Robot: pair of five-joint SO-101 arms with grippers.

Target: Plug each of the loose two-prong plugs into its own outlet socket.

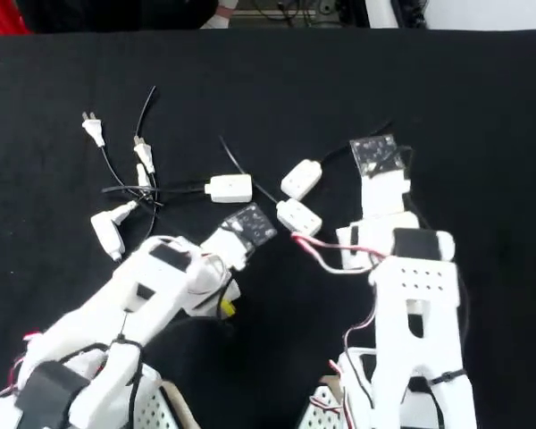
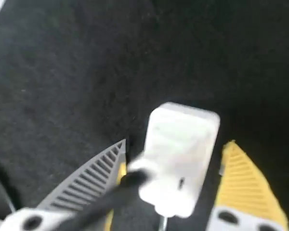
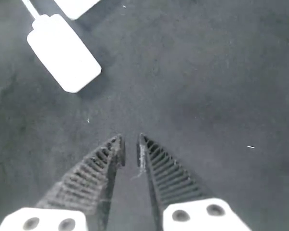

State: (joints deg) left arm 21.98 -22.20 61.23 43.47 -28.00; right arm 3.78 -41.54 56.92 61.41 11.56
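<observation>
- L hand (image 2: 177,142): fingers spread either side of white socket (image 2: 180,154); gap on yellow side, not clamped.
- R hand (image 3: 130,138): nearly closed, empty.
- Loose plug (image 1: 93,130) & second plug (image 1: 144,154) lie twd far-left corner of bench (image 1: 482,107), well apart from L hand, prongs twd far edge; L arm nearer.
- Tangled cables (image 1: 174,189) lie betw.

2 white arms (image 1: 143,295), red wires (image 1: 322,255), ribbed claws (image 3: 130,144)

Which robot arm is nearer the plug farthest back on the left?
Left. The left gripper sits somewhat right of the plug and closer in; the right gripper is much farther right.
</observation>
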